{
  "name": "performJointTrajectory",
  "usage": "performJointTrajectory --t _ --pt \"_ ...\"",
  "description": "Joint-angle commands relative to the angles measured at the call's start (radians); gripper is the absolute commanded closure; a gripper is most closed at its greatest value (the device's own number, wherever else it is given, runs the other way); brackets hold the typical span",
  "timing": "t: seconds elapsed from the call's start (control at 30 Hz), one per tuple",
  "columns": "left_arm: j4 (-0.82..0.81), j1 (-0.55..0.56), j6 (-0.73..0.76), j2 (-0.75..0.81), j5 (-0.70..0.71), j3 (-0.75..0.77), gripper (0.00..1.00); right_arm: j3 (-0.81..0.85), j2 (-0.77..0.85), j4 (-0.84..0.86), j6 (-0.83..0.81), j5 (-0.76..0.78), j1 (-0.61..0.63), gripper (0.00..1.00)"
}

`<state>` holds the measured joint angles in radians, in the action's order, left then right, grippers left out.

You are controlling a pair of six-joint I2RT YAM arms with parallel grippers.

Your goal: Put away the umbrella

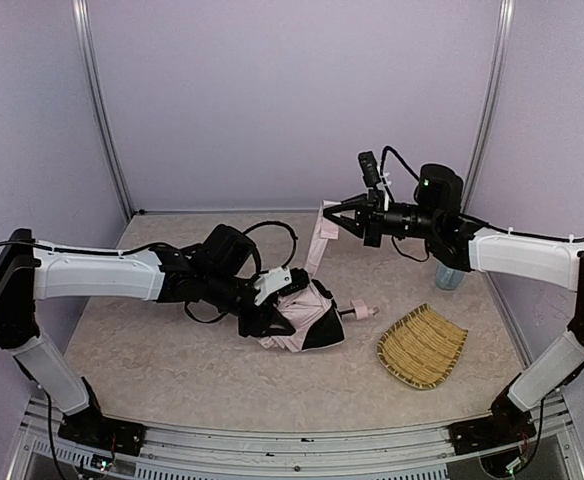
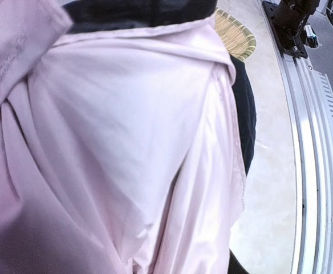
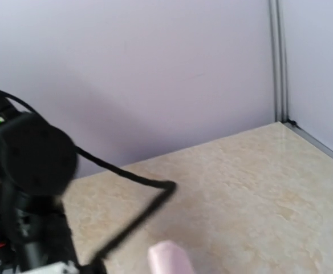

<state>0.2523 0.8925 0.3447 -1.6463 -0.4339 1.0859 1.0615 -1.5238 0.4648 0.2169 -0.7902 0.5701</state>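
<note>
The umbrella [image 1: 307, 320] is held as a crumpled pale pink and black bundle above the middle of the table. Its small pink handle [image 1: 364, 311] pokes out to the right. My left gripper [image 1: 270, 308] presses into the bundle's left side, clamped on the fabric. Pink fabric [image 2: 126, 142] fills the left wrist view and hides the fingers. My right gripper [image 1: 330, 210] hangs above the table behind the bundle, shut on a pale pink strap [image 1: 320, 240] that runs down to the umbrella. The strap's end [image 3: 169, 260] shows at the bottom of the right wrist view.
A woven straw tray [image 1: 422, 346] lies to the right of the umbrella, also seen as the tray [image 2: 235, 34]. A small clear container [image 1: 450, 276] stands behind the right arm. Walls close the back and sides. A metal rail [image 2: 320, 160] edges the near side.
</note>
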Motion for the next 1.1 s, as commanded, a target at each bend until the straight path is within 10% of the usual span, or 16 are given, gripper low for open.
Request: performJointTrajectory --t 0.0,0.43,0.67,1.07 --pt "-0.023 0.016 0.086 0.081 -0.079 -0.068 1.00 0.060 0.026 -0.058 -0.055 0.088 -0.022 1.00" --pt "-0.126 0.140 0.335 0.349 -0.083 -0.222 1.00 0.110 0.040 -0.158 -0.179 0.008 -0.022 1.00" --pt "-0.197 0.127 0.197 0.428 0.065 -0.201 1.00 0.100 -0.049 -0.251 -0.195 0.020 -0.024 1.00" --pt "0.196 0.053 0.103 0.288 0.049 0.065 1.00 -0.171 -0.014 -0.202 -0.115 -0.084 -0.069 0.51"
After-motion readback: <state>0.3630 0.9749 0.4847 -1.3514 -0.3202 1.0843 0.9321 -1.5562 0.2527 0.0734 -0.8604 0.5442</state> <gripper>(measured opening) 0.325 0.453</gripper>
